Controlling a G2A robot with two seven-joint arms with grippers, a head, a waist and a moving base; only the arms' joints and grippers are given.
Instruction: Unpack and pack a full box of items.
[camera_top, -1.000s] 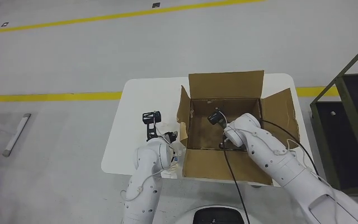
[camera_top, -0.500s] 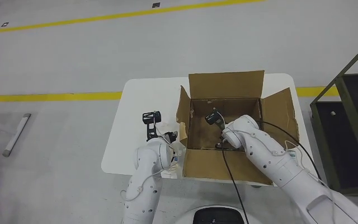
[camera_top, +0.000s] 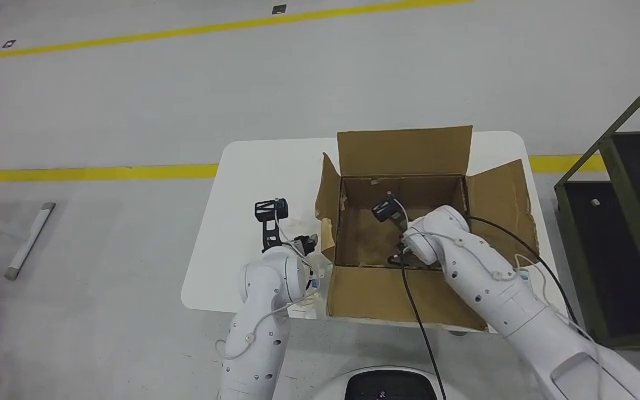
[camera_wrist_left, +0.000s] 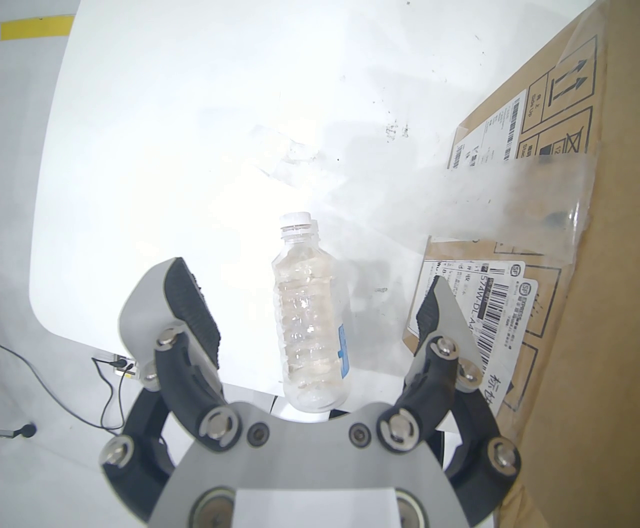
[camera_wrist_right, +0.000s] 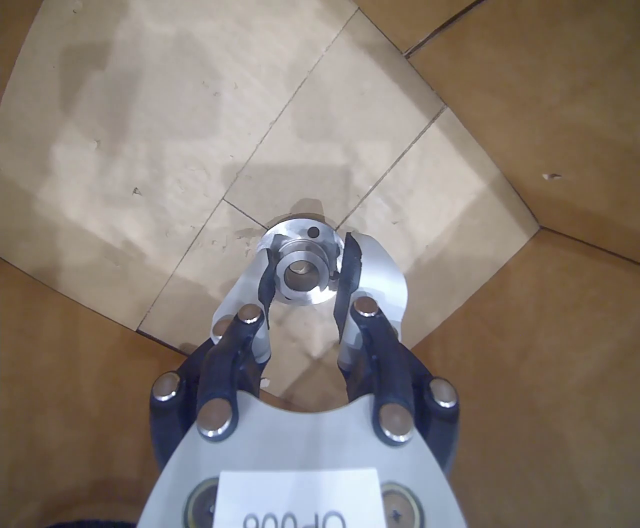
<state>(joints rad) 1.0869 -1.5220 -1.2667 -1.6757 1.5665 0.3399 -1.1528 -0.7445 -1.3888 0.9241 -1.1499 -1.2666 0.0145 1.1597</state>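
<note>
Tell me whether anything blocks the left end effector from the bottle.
Nothing visible does. The left end effector is open, and the bottle shows in the gap between its fingers, on the table beside the box.

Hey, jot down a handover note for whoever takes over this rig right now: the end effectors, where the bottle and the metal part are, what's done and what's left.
Left end effector: open, fingers on either side of the clear bottle, not gripping it.
Right end effector: partly open around the metal flanged ring, inside the cardboard box.
Things: the bottle lies on the white table beside the box.
Done: bottle is out of the box.
Left: probably lift the ring out, then repack both.
</note>
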